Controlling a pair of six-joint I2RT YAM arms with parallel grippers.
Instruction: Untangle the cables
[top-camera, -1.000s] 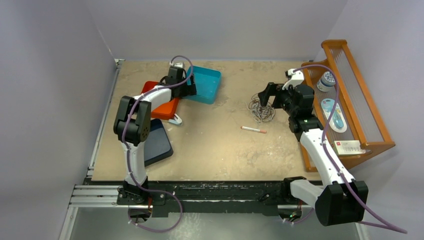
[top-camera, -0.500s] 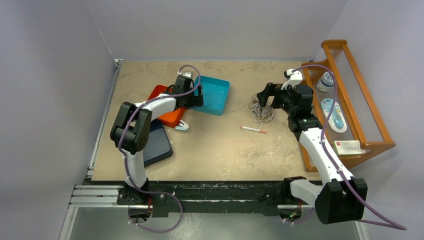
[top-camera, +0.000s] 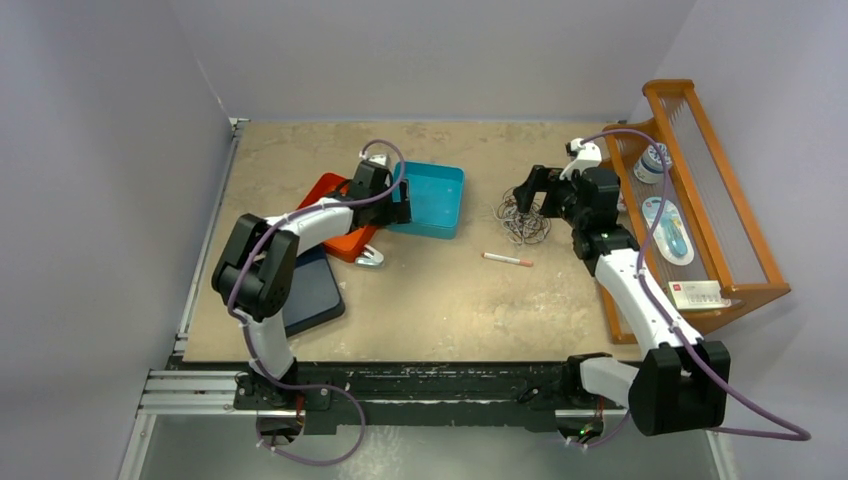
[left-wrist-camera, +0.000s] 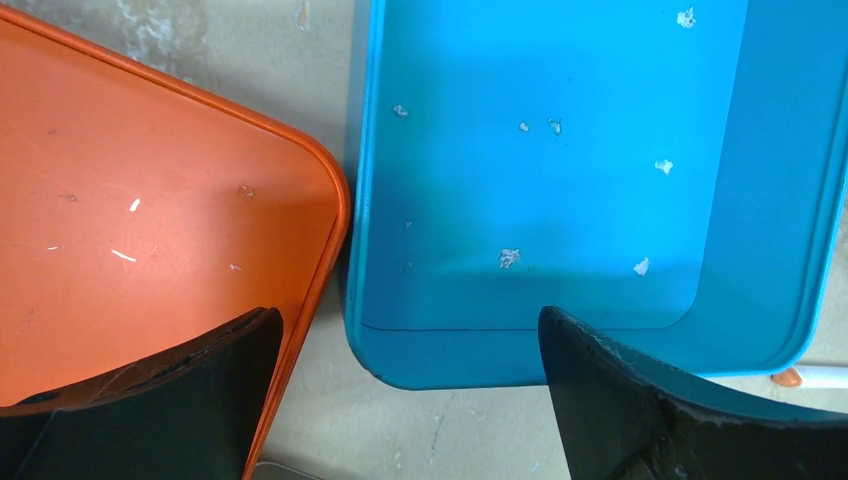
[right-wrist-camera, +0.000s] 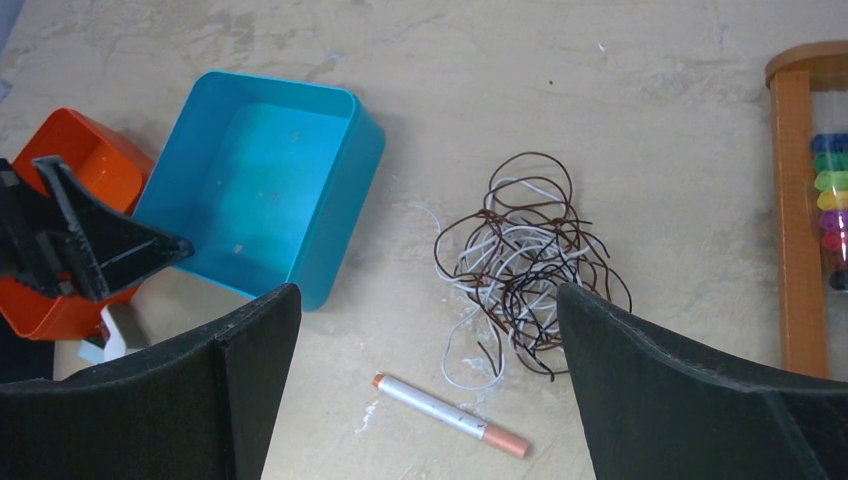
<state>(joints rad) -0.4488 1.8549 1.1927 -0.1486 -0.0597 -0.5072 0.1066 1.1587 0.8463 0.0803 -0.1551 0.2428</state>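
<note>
Cables (right-wrist-camera: 520, 260) — one knotted heap of brown, black and whitish wire on the table between teal tray (right-wrist-camera: 260, 170) and wooden rack (right-wrist-camera: 797, 200). Untangling not begun, by the look of it. Right gripper (right-wrist-camera: 425, 320) — spread wide above the heap, empty. Left gripper (left-wrist-camera: 405, 325) spread too, at the tray's rim.

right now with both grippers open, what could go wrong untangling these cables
1. The cables lie as one interwoven heap. If the right gripper closes mid-heap, it would likely catch several strands and tighten the knot.
2. The pen lies just beside a white loop, so pulled strands may drag it.
3. The left gripper hangs right at the blue bin wall and could shove it.
</note>
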